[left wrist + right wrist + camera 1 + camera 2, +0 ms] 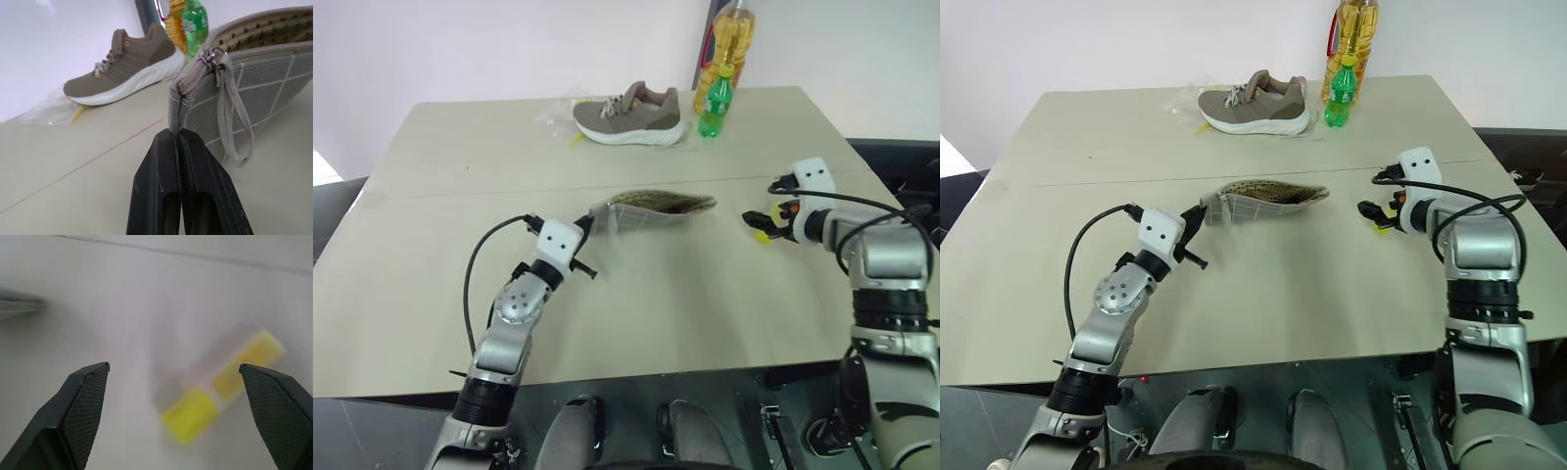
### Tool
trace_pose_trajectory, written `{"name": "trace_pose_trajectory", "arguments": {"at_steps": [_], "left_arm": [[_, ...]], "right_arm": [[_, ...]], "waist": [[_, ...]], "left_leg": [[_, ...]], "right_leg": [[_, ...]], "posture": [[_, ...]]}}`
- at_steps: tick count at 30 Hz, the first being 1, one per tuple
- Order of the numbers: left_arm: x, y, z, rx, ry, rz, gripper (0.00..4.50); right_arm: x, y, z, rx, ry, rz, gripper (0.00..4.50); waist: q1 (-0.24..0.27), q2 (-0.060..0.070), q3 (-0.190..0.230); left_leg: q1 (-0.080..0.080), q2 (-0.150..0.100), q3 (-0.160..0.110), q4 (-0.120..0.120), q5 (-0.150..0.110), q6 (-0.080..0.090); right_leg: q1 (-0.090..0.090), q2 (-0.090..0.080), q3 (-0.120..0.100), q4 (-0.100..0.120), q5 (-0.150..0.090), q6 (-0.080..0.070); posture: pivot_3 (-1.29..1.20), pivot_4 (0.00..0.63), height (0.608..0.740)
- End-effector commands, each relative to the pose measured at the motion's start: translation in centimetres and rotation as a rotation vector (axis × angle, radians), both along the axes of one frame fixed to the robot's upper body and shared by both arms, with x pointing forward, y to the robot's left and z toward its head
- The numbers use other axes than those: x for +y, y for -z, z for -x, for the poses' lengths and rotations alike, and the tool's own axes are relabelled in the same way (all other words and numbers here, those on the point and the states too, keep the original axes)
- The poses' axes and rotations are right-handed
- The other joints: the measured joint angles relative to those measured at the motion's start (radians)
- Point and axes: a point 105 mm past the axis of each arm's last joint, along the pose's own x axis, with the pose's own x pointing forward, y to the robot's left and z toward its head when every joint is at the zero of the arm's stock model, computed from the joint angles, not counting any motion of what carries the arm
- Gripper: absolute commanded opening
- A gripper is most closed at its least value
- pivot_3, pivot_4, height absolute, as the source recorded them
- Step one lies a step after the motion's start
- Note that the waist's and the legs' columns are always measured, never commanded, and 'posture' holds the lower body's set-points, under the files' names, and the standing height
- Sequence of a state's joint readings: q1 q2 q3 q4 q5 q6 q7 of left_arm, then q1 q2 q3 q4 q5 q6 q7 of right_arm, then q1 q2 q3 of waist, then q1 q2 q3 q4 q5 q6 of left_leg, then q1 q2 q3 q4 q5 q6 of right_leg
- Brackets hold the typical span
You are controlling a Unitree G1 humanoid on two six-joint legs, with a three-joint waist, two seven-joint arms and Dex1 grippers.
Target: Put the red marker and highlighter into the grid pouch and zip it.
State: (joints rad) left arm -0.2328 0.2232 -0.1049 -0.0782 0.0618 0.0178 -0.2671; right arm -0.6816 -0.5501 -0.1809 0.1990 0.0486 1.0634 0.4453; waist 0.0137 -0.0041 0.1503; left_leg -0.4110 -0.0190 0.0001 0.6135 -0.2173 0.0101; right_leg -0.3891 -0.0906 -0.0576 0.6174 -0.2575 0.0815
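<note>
Even, bright, diffuse light; soft faint shadows on table (636, 294). No glare. Head views sharp. Left wrist view crisp on fabric just past left gripper (180, 142); shoe (124, 66) beyond slightly soft. Right wrist view motion-blurred: highlighter (220, 387) between right gripper (173, 369) fingers smeared.

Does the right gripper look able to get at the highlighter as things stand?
Probably yes. The right gripper is open, and the highlighter lies on the bare table between its fingers, with nothing in the way. The left gripper is shut on the grid pouch apart from it.
</note>
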Motion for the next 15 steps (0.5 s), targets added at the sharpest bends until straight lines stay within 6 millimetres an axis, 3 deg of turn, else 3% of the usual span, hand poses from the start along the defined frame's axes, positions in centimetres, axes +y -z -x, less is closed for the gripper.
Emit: {"name": "trace_pose_trajectory", "arguments": {"at_steps": [1,7,8,10,15], "left_arm": [[-0.8,-1.1,0.1,-0.084,-0.004,-0.027,0.00],[-1.2,-0.9,0.2,-0.087,-0.009,-0.018,0.00],[-1.2,-0.8,0.3,-0.085,-0.008,-0.014,0.00],[-1.3,-0.7,0.4,-0.082,-0.004,-0.014,0.00],[-1.1,-0.5,0.5,-0.074,-0.002,-0.013,0.00]], "right_arm": [[-1.5,0.0,-0.6,-0.015,0.140,0.003,4.42],[-1.7,1.3,-1.2,0.017,0.234,-0.087,4.42],[-1.7,1.4,-1.2,0.020,0.246,-0.102,4.19],[-1.6,1.4,-1.3,0.021,0.248,-0.108,3.66],[-1.6,1.2,-1.5,0.007,0.255,-0.105,1.12]], "waist": [[0.001,0.000,0.000],[0.001,0.000,0.000],[0.000,0.000,0.000],[-0.001,0.000,0.000],[-0.001,0.000,0.000]], "left_leg": [[0.000,0.000,0.000,0.000,0.000,0.000],[0.000,-0.001,0.001,0.001,0.000,0.000],[0.000,-0.001,0.001,0.001,0.000,0.000],[0.000,-0.001,0.001,0.001,0.000,0.000],[0.000,-0.001,0.001,0.001,0.000,0.000]], "right_leg": [[0.000,0.000,0.000,0.000,0.000,0.000],[0.000,0.001,0.000,0.001,0.000,0.000],[0.000,0.001,0.000,0.002,0.000,0.000],[0.000,0.002,0.000,0.002,0.000,0.001],[0.000,0.003,0.000,0.002,0.000,0.001]], "posture": [[0.00,0.150,0.731],[0.00,0.150,0.731],[0.00,0.150,0.731],[0.00,0.150,0.731],[0.00,0.150,0.731]]}}
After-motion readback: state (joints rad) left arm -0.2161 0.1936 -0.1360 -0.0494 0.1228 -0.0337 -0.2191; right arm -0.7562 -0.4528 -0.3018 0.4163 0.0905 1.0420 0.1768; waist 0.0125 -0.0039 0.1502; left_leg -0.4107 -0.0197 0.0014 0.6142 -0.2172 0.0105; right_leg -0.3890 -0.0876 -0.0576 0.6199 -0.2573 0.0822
